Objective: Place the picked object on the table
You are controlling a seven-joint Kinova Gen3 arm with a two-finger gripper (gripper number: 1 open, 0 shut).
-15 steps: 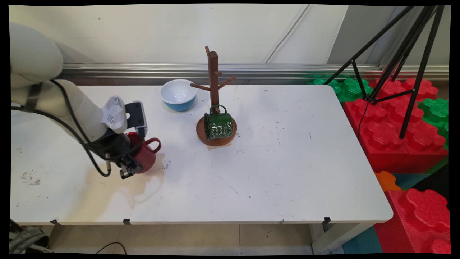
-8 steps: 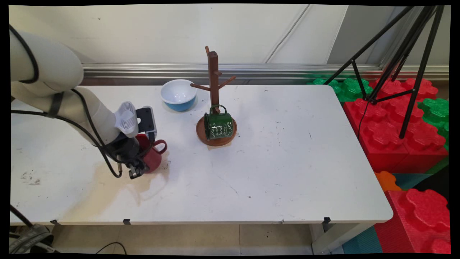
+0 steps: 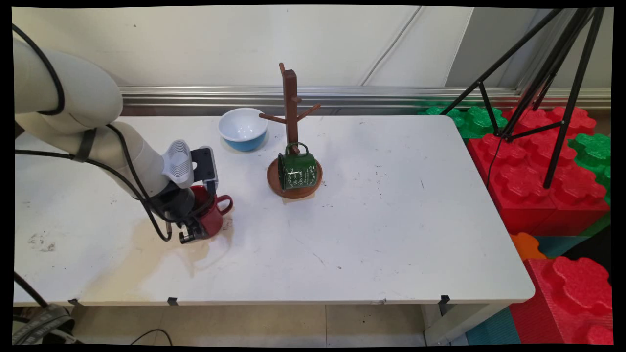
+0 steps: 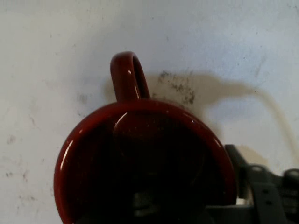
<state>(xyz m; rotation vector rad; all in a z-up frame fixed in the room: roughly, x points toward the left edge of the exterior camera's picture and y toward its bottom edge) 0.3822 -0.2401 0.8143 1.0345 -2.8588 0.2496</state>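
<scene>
Gripper (image 3: 195,227) clenched on the rim of a red mug (image 3: 211,215) above white table (image 3: 371,234), handle toward mug tree (image 3: 292,142).

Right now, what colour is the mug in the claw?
Dark red mug, glossy; clearest in the hand view.

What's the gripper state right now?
Gripper: closed on the red mug, one finger inside the rim, one outside.

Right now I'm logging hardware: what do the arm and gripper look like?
The arm has smooth, rounded white links with black cables hanging along it. A ribbed white fitting and a black block sit at the wrist. The gripper is black with metal linkage.
</scene>
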